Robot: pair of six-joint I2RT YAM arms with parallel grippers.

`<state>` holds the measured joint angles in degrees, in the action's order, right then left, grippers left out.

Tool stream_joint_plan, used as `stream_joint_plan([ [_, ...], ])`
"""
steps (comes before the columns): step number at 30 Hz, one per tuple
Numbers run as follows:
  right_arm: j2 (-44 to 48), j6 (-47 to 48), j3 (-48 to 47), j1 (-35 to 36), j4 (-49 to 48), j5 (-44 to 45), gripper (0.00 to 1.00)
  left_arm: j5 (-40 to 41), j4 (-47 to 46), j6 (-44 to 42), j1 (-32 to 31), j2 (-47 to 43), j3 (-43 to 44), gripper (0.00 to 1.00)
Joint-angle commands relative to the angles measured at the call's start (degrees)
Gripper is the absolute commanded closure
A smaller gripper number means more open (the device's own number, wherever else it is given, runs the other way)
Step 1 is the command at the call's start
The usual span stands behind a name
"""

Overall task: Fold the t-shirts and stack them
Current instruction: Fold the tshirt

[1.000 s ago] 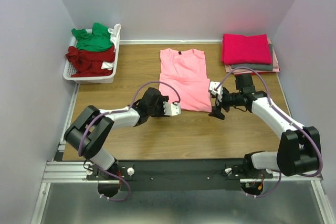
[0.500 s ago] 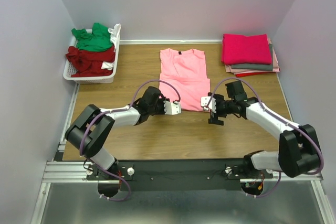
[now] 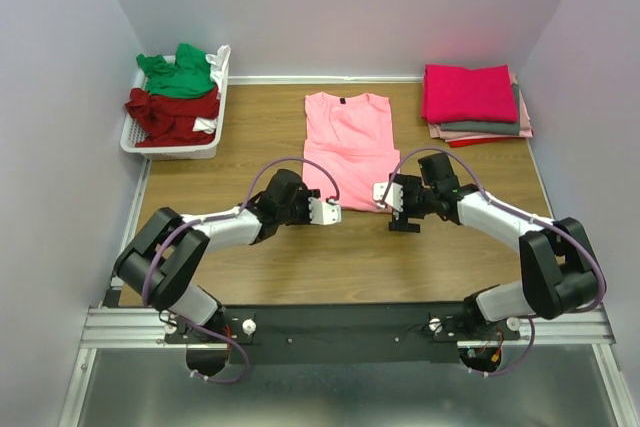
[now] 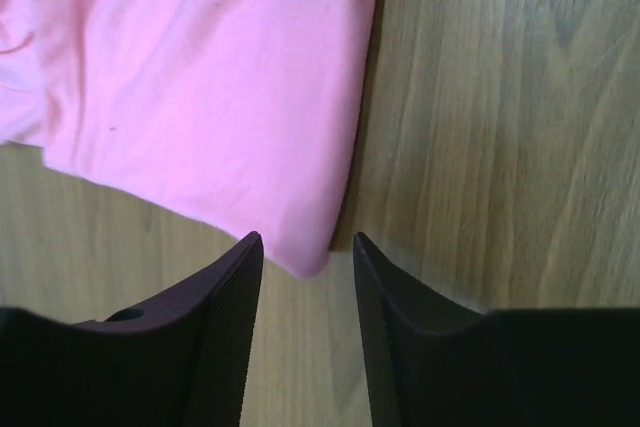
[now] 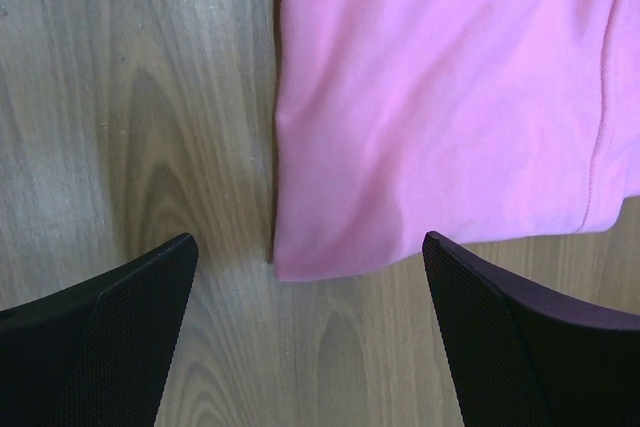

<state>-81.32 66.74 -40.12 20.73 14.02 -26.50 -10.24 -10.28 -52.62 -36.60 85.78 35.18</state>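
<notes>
Since a moment ago the right gripper (image 5: 310,247) has come down at the near hem of the pink shirt (image 3: 348,137), which lies flat in the middle of the table. On the left, the left gripper (image 4: 305,247) has its fingers slightly parted, straddling the shirt's near left corner without pinching it. On the right, the right gripper gapes wide around the near right corner. A shallow close could catch only one layer or slip off, skewing the fold.

Wooden table (image 3: 340,247), brown grain. Pink t-shirt (image 3: 348,147) lies flat at centre, neck toward far edge. White slotted basket (image 3: 165,150) sits at far-left corner; stack of folded t-shirts (image 3: 470,95) at far-right corner, well apart from the pink one.
</notes>
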Motion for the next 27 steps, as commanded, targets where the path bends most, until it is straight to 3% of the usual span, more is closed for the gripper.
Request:
stream_joint_plan([
  [1, -1.0, -0.6, -0.9, 0.2, -2.1, 2.1, 0.00, -2.3, 3.2, -0.4, -0.1, 3.8, 3.5, 0.54],
  [8, -2.7, 0.8, -2.0, 0.1, -2.2, 2.8, 0.00, -1.1, 3.9, -0.1, -0.1, 6.2, 5.4, 0.58],
  [14, -5.2, 0.9, -4.1, 0.2, -2.5, 3.6, 0.02, -0.2, 3.4, 0.6, -0.1, 7.5, 6.0, 0.68],
  [18, -7.7, -0.2, -5.5, 0.2, -3.0, 4.4, 0.09, -0.4, 2.9, 0.7, -0.1, 7.4, 5.9, 0.88],
  [27, -12.5, -1.5, -7.1, 0.5, -3.1, 5.6, 0.27, -1.7, 2.5, 0.5, -0.1, 4.9, 5.7, 0.91],
])
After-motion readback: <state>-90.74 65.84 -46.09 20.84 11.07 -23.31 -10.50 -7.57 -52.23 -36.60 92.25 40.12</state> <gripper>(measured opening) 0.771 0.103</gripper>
